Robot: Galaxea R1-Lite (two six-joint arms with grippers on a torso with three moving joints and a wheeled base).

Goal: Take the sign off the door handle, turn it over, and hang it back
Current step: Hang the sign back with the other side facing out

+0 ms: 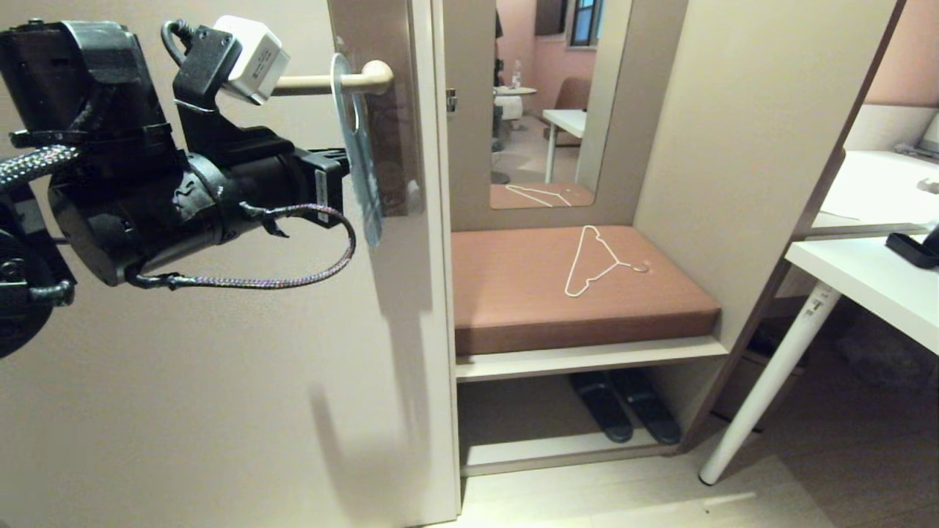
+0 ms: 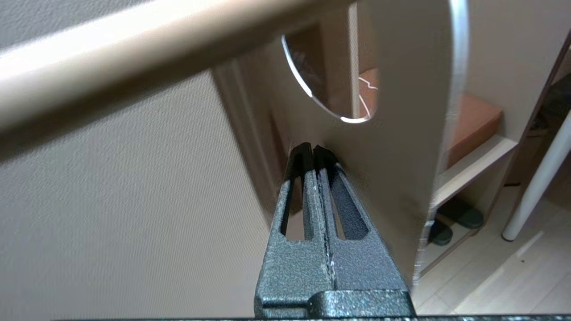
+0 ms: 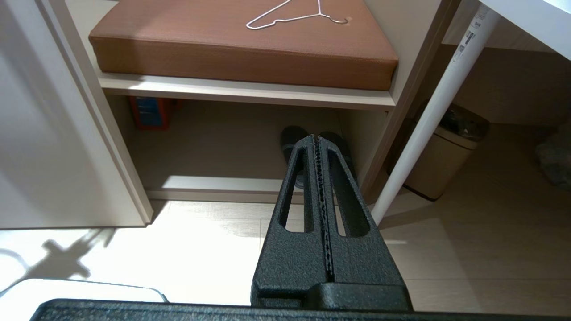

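left gripper shut and empty against hanging sign, right parked

left gripper [image 2: 313, 154] is empty, jaws fully together, tips at the sign's face just under its big hole. sign hangs by that hole on the door handle [image 1: 334, 82], near the knuckle end, seen edge-on in the head view [image 1: 361, 158]. right gripper [image 3: 317, 145] sits low and idle, jaws fully together, holding nothing, pointed at the floor by the slippers [image 3: 294, 136].

judgement: step in hand is sliding the sign off the lever. risks: closed tips only touch a thin slick card, so it could pivot or slip away when pushed; the hole rim could snag on the lever if the push is not along the handle; a drop would put the sign on the floor by the door.

views: left wrist view alone shows the shut jaw tips and the hole around the lever; head view hides the jaw tips behind the wrist but shows where the sign sits along the handle, plus the wire hanger [image 1: 596, 260] on the brown cushion [image 1: 513, 293]. which printed face points outward cannot be told.
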